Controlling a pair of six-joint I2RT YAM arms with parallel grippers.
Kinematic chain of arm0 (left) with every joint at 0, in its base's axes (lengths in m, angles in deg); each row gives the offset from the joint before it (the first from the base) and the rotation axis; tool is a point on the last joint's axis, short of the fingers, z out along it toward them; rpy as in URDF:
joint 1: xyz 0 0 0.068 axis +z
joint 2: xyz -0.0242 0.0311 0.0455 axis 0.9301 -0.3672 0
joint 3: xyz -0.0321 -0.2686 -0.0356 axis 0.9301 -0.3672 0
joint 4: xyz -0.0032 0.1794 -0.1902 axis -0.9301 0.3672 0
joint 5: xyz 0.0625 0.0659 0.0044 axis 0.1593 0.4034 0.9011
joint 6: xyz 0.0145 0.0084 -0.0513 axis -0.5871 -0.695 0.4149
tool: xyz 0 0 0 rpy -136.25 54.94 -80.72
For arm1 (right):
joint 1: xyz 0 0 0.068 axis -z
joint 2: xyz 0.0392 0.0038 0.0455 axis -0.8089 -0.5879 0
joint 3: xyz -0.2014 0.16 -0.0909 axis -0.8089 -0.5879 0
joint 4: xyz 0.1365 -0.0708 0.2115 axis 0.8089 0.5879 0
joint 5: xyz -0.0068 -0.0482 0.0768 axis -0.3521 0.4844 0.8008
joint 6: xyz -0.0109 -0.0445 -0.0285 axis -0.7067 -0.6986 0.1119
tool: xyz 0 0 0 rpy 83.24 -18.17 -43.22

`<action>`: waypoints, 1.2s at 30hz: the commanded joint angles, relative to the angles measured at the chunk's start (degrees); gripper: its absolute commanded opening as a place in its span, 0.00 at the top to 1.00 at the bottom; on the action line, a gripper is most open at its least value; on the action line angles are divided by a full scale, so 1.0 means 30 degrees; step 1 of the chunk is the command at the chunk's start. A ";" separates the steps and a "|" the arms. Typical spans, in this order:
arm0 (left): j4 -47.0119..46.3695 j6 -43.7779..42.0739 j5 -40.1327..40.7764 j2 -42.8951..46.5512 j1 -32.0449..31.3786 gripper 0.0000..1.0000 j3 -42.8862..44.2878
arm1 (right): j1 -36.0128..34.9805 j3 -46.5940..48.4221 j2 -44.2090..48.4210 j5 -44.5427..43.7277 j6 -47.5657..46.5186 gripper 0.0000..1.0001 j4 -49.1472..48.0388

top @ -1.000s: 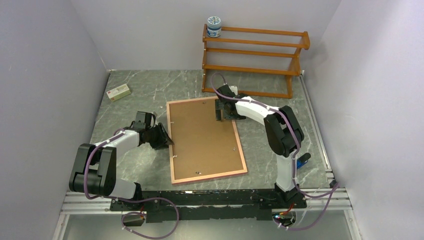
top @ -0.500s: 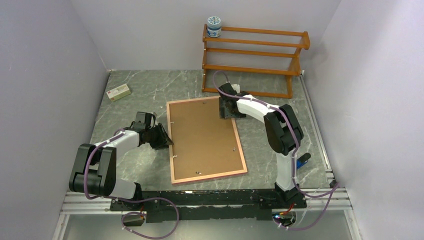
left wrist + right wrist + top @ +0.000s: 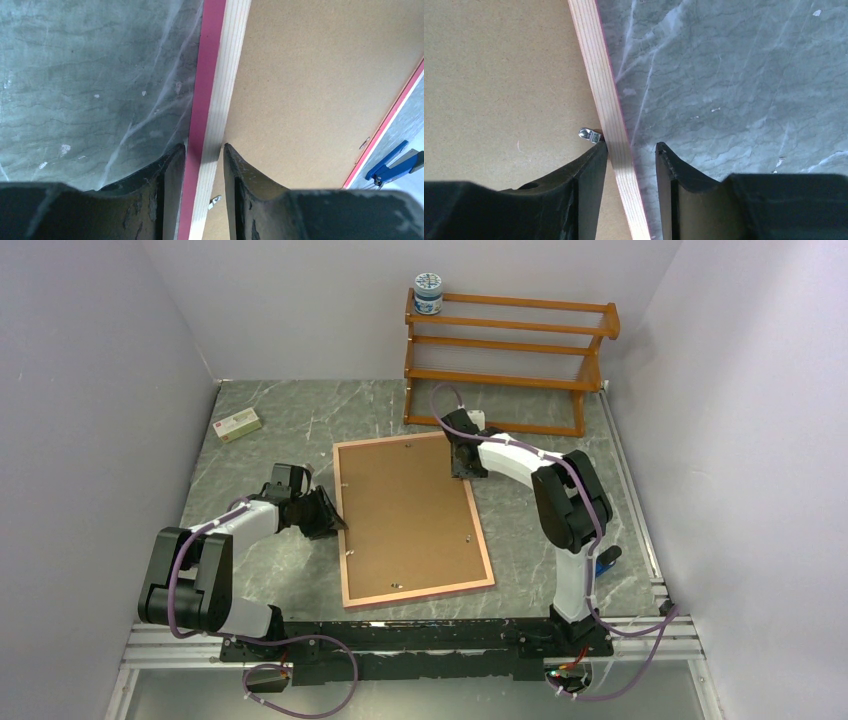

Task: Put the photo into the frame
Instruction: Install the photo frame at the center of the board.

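Observation:
The frame (image 3: 420,593) lies face down on the table, pale wood back up, with a brown fibreboard panel (image 3: 405,515) filling it. The photo is not visible. My left gripper (image 3: 335,520) is at the frame's left rail. In the left wrist view it (image 3: 204,147) is shut on that rail (image 3: 220,75), one finger on the pink side, the other on the wood side. My right gripper (image 3: 462,468) straddles the right rail near its far end. In the right wrist view it (image 3: 631,145) has its left finger against the rail (image 3: 599,75) by a metal clip (image 3: 589,134), with a gap at the right finger.
An orange-brown wooden rack (image 3: 510,340) stands at the back, a white-and-blue jar (image 3: 428,293) on its top left. A small box (image 3: 238,424) lies at the back left. A blue clamp (image 3: 603,562) sits by the right arm's base. Walls close in on both sides.
My right gripper has moved from over the panel out to the frame's right rail, and its jaws have narrowed around it. The left arm and the frame have not moved.

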 commanded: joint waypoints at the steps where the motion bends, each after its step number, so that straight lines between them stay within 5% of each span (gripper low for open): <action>1: 0.0393 -0.0159 0.0776 -0.0283 -0.0033 0.59 -0.0277 | 0.0286 -0.0435 0.0264 -0.0806 -0.0477 0.57 0.0380; 7: 0.0547 -0.0137 0.0879 -0.0067 -0.0033 0.58 -0.0220 | 0.0352 -0.1138 0.1656 -0.0138 -0.0407 0.54 -0.0315; 16: 0.1055 0.0137 0.1478 0.1098 -0.0033 0.36 -0.0158 | 0.0719 -0.4975 0.7234 0.3150 0.1421 0.16 -0.0498; 27: 0.1572 0.0791 0.1359 0.3107 -0.0033 0.26 -0.0459 | -0.0525 -0.9624 1.0264 0.4522 0.2047 0.14 0.0586; 36: 0.1529 0.1766 0.0654 0.3805 -0.0033 0.26 -0.0876 | -0.3010 -1.1227 1.0024 0.1128 0.3457 0.17 0.0780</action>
